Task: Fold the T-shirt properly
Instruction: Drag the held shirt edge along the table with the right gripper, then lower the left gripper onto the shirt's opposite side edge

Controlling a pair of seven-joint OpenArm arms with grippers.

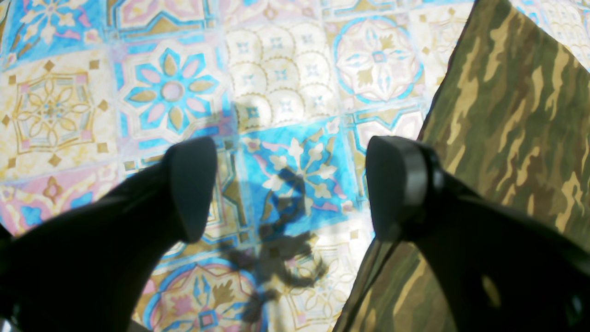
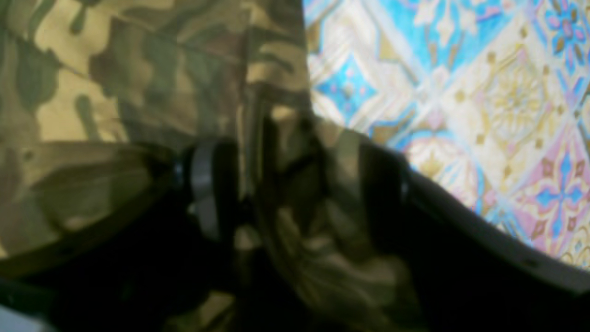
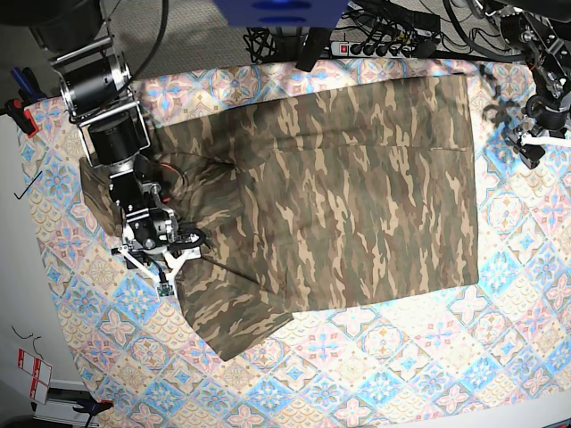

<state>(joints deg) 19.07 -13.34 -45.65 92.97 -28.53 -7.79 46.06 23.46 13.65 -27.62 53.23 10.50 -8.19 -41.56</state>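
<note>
1. Most of the folding is still ahead, by my judgement: the T-shirt [image 3: 330, 196] lies spread nearly flat over the middle of the table [image 3: 401, 357], on the tile-patterned tablecloth [image 3: 375, 383], its body one broad sheet with no fold across it.
2. One part looks turned in: at the shirt's end near the right arm, the cloth lies in overlapping layers, and a sleeve-like flap [image 3: 236, 321] juts toward the table's near edge. Whether that counts as a finished first fold I cannot tell.
3. The right gripper [image 3: 165, 245] sits low on that layered end. In its wrist view a bunch of camouflage cloth stands between its fingers [image 2: 207, 184], which are apart; whether they grip it or have let it go I cannot tell.
4. The left gripper [image 1: 286, 189] hangs off the shirt's right edge in the base view, above bare tablecloth, fingers [image 1: 191, 184] wide and holding nothing, the shirt's edge just beside one of them.
5. Left to do, I judge: the other side, then the body folds.
</note>
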